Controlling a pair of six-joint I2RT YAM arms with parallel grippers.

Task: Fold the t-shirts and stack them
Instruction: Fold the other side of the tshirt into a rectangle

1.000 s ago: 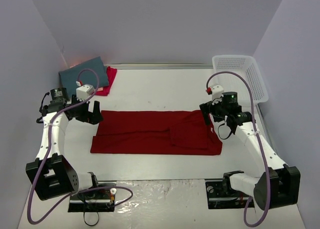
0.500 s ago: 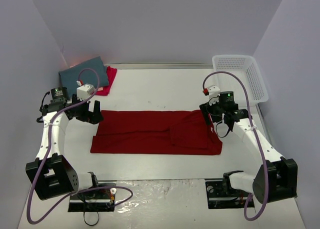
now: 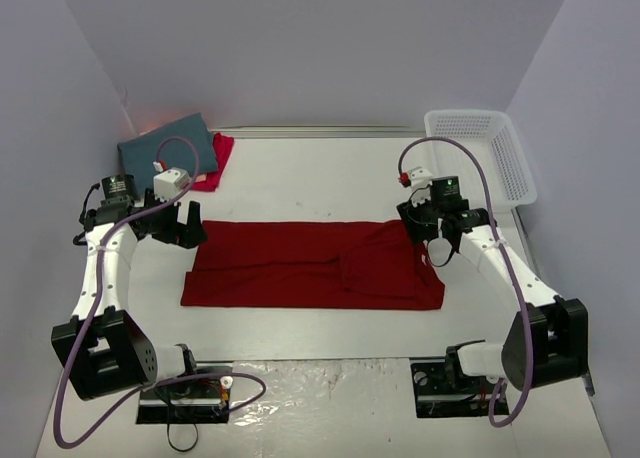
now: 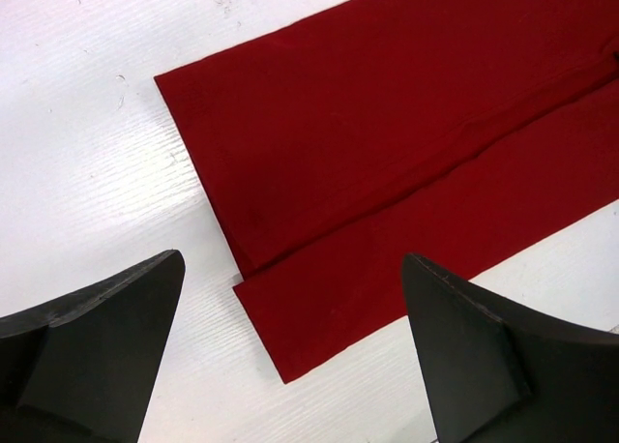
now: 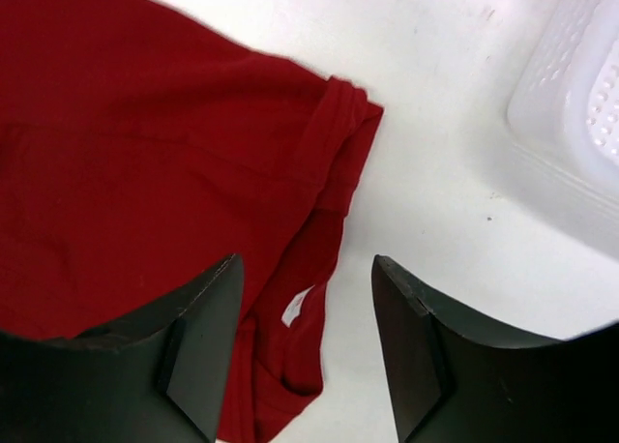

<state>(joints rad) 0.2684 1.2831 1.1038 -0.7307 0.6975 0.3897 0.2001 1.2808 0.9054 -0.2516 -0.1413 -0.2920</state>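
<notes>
The deep red t-shirt [image 3: 315, 265] lies flat in the middle of the table, folded into a long band. My left gripper [image 3: 186, 225] is open above the shirt's left end; the left wrist view shows that end [image 4: 406, 162] between its two black fingers [image 4: 92, 346]. My right gripper [image 3: 418, 225] is open above the shirt's far right corner, where the collar and a white label [image 5: 296, 308] show in the right wrist view. The slate-teal shirt [image 3: 165, 146] lies folded at the far left on top of the pinkish-red shirt [image 3: 215, 163].
A white mesh basket [image 3: 480, 153] stands at the far right, close to my right gripper; its wall shows in the right wrist view [image 5: 571, 124]. Grey walls close in the table on three sides.
My right gripper has moved a little left and toward the far side over the shirt's right end. My left arm and the shirts have not moved.
</notes>
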